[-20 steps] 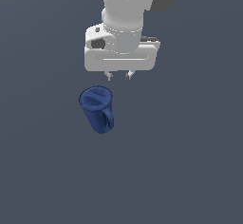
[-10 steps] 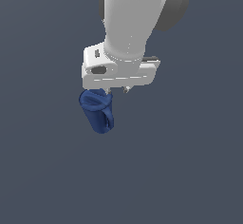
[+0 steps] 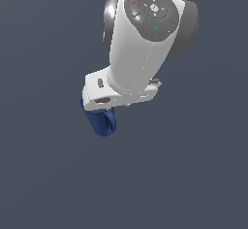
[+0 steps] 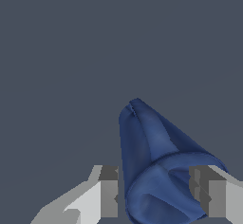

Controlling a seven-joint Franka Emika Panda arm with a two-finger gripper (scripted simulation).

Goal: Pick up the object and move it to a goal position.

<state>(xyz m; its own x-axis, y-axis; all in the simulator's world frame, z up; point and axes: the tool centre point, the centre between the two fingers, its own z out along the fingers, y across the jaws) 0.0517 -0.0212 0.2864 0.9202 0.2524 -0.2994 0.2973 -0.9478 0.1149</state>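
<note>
Now the gripper point(image 4: 156, 194) stands wide, one finger point(image 4: 108, 190) on each side of the dark blue mug point(image 4: 156, 171), with the mug's round rim end lying between them. On one side a narrow gap shows between finger and mug wall; on the other I cannot tell whether the pad touches. The mug lies straight below and ahead of the gripper on the grey worktop point(image 3: 48, 174), and its long axis runs away from the gripper, roughly across the line joining the two fingers, so the closing stroke would squeeze its width. In the exterior view the arm's hand covers the rim end, and only the lower body of the mug point(image 3: 100, 121) and its side handle point(image 3: 112, 120) show beneath it.
</note>
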